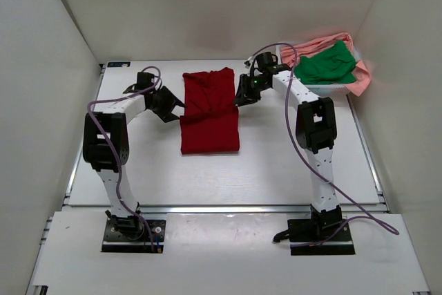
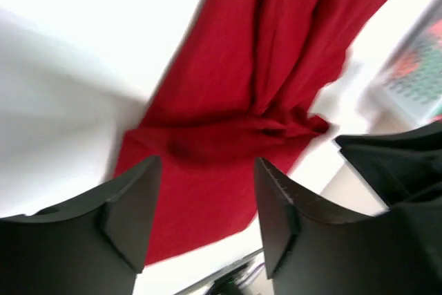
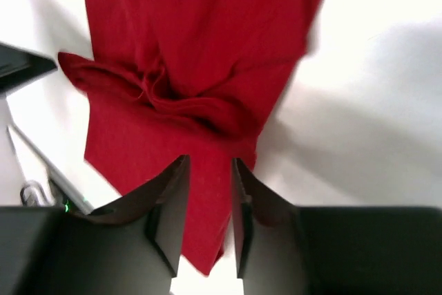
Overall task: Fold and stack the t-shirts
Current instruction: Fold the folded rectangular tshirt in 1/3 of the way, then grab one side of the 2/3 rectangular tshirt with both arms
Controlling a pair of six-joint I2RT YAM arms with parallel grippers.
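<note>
left gripper (image 2: 207, 170): fingers apart, empty | right gripper (image 3: 208, 164): fingers slightly apart, empty | red shirt (image 1: 209, 112): table (image 1: 276, 164) centre, grippers flank its crease, probably setting the fold | green shirt (image 1: 328, 65), pink shirt (image 1: 359, 77): far-right corner, waiting

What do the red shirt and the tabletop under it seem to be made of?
The red shirt looks like soft, matte knit cloth, probably cotton: it bunches into limp creases across its middle. The tabletop looks like a hard, smooth white panel, perhaps laminate or painted board: it lies flat and even, though the exact material is unclear.
</note>
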